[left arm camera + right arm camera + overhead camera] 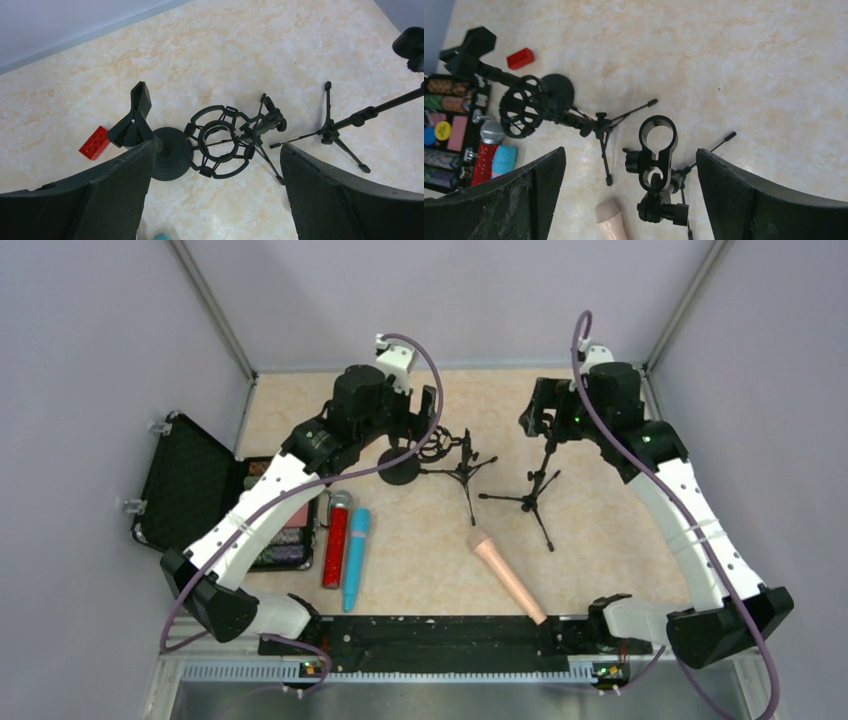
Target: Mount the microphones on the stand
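peach-pink microphone (pixel 610 221) cropped below

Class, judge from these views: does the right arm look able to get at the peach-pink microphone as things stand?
Probably yes. The peach-pink microphone lies alone on the table, apart from the tripod stand, and the right gripper hangs open above that stand.

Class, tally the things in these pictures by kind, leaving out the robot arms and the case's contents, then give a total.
Microphones: 3 (red microphone, blue microphone, peach microphone)
Stands: 3 (round-base stand, shock-mount tripod, ring-clip tripod)
Red block: 1
Open case: 1
Total: 8
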